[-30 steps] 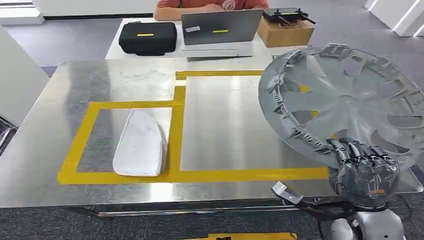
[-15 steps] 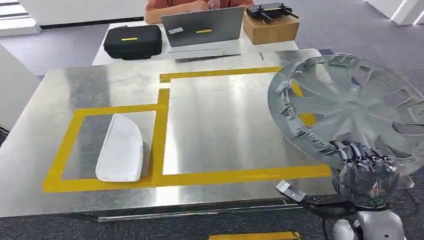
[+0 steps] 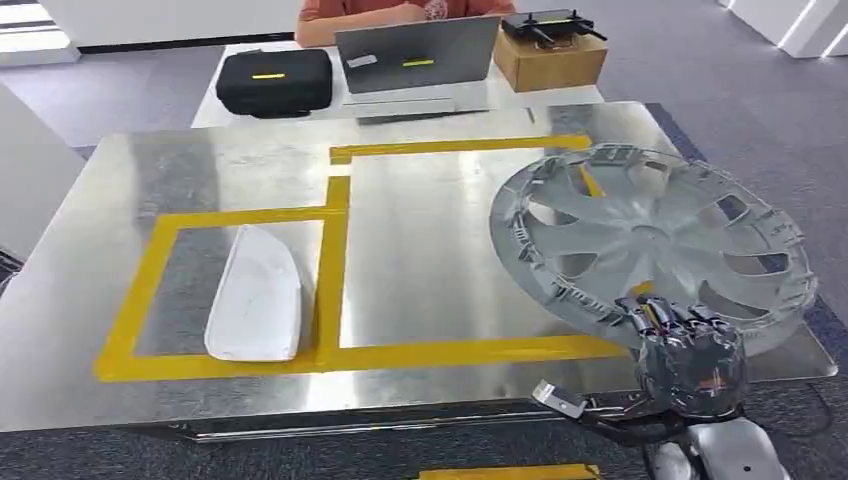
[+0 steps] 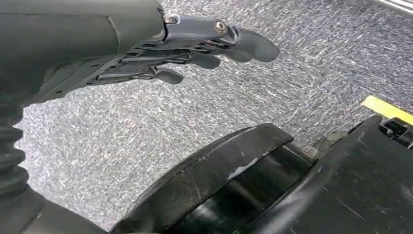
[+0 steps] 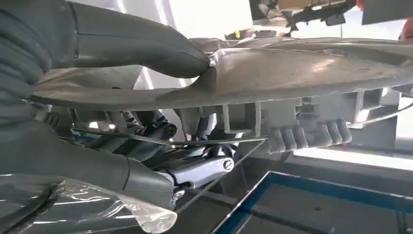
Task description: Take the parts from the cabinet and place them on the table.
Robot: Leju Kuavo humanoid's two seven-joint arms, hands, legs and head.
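Observation:
A large silver wheel cover (image 3: 650, 240) hangs tilted low over the right yellow-taped square of the steel table (image 3: 430, 260). My right hand (image 3: 690, 360) grips its near rim, at the table's front right edge. In the right wrist view the thumb (image 5: 141, 46) presses on top of the wheel cover (image 5: 292, 73) while the fingers (image 5: 160, 161) curl under its rim. A white curved panel (image 3: 256, 296) lies inside the left taped rectangle. My left hand (image 4: 195, 46) hangs over grey carpet, fingers apart and holding nothing.
Behind the steel table a second table holds a black case (image 3: 273, 79), a laptop (image 3: 418, 60) and a cardboard box (image 3: 555, 55) with a dark device on it. A person (image 3: 400, 10) sits behind the laptop. Grey carpet surrounds the tables.
The wheel cover has tipped from steeply tilted toward flat and dropped lower over the right taped square, with my right hand lowering too. The view has shifted slightly.

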